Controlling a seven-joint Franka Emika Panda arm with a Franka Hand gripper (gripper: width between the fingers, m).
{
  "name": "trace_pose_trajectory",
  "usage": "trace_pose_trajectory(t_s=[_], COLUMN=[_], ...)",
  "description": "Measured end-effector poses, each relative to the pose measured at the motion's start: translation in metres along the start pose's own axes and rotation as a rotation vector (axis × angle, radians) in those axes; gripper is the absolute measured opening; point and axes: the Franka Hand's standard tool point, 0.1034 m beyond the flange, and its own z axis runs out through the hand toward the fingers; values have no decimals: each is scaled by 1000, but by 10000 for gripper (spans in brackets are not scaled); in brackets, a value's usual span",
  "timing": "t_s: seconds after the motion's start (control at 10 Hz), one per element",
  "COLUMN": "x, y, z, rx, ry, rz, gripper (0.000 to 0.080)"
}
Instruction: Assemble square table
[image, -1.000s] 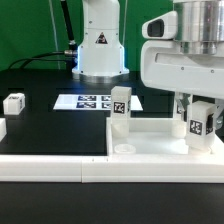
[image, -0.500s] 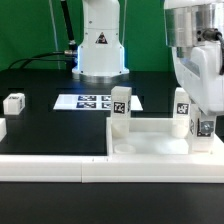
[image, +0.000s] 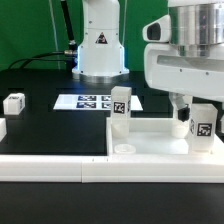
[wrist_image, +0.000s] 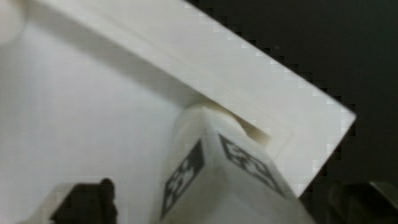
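We are screwing a short white tagged leg (image: 203, 126) into a corner of the large white square plastic slab (image: 150, 147). The gripper (image: 196, 118) is opening to let go of it; next, a firm twist

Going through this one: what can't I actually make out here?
- Leg's tag: wrist view, blurred.
- White part: cut off at the exterior view's left edge.
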Motion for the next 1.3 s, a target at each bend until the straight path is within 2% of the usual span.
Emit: trace_pose_trajectory(t_s=[0.2, 0.4, 0.5, 0.6, 0.7, 0.9, 1.0, 1.1, 1.2, 1.3], x=[1, 2, 2, 1, 1, 1, 1, 1, 1, 2], y=[1, 2, 0, -3, -3, -3, -3, -3, -3, -2], z=[1, 0, 0, 1, 2, 2, 2, 2, 2, 2], rx=[-3, -19, -42, -41, -42, -39, -39, -37, -34, -31], ry=[1, 14, 34, 52, 53, 54, 54, 54, 55, 57], rz=[-88, -326, -554, -770, -846, -802, -804, -740, -665, -557], gripper=[640, 648, 649, 649, 649, 644, 476, 476, 299, 299])
